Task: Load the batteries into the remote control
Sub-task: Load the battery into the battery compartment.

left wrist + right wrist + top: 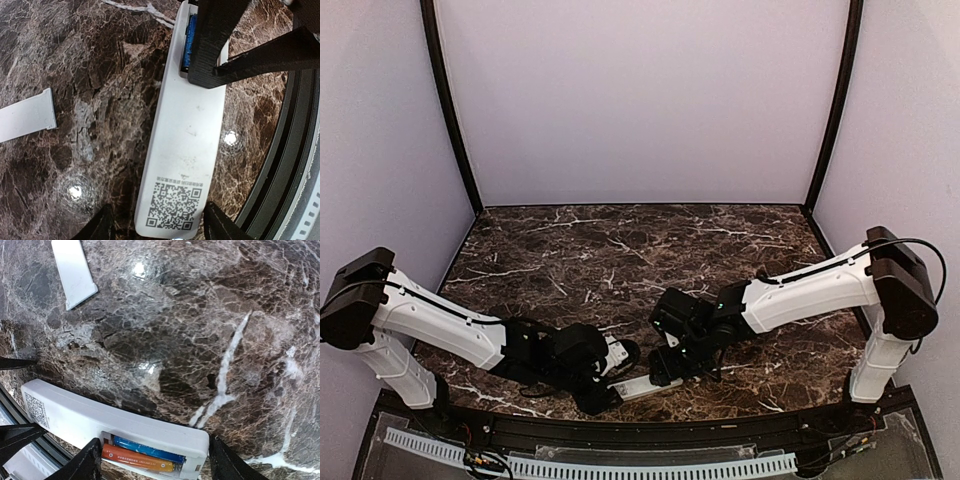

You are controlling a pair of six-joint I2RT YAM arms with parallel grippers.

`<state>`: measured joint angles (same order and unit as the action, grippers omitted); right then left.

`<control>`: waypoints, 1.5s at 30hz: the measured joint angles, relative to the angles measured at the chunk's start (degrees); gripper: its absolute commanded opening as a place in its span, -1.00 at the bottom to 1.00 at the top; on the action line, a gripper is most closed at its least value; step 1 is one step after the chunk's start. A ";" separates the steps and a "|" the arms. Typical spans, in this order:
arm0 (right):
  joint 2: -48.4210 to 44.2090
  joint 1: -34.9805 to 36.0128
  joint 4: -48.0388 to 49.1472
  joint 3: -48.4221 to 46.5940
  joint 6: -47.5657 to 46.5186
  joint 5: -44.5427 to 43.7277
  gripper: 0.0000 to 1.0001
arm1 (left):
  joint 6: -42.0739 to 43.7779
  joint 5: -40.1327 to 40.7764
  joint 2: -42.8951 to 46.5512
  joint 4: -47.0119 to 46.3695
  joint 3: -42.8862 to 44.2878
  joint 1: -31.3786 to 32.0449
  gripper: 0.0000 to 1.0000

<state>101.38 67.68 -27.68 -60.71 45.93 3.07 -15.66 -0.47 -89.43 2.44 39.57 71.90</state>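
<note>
The white remote control (187,130) lies back-up near the table's front edge (646,385), its QR code towards my left wrist. Its battery bay is uncovered, and the blue battery (147,450) and the orange-red battery (135,459) lie in it side by side. My left gripper (161,227) is open and straddles the QR end: the right finger is close against the remote's edge, while a gap shows at the left finger. At the bay end my right gripper (157,462) spans the bay lengthwise, part shut, with one finger at the bay's inner end and the other at the remote's end face. Its dark fingers (215,45) hide part of the bay in the left wrist view.
A flat white battery cover (74,270) lies loose on the dark marble (620,250), to the left in the left wrist view (25,117). The table's black rim (280,165) runs right beside the remote. Grey walls close the back and sides.
</note>
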 measured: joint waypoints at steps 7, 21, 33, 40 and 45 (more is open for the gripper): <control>0.02 0.11 -0.90 -0.07 -0.26 -0.11 0.40 | 0.00 0.00 0.00 0.00 0.00 0.00 0.18; -0.04 0.37 -4.31 -0.81 -1.90 -3.13 0.76 | 0.02 -0.04 -0.02 -0.02 -0.02 0.00 0.19; -0.79 0.37 -6.19 -2.34 -8.20 -0.42 0.89 | 0.04 -0.04 -0.02 -0.07 -0.02 0.00 0.20; -4.22 0.37 -8.55 -5.42 -9.53 -0.72 0.52 | 0.04 -0.07 0.00 -0.33 -0.15 0.00 0.20; -6.86 0.35 -6.62 -5.46 -8.24 1.53 -0.47 | 0.02 -0.07 0.02 -0.92 -0.39 0.00 0.21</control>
<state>94.52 68.03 -34.30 -66.17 37.69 4.60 -15.64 -0.54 -89.41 1.52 39.18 71.90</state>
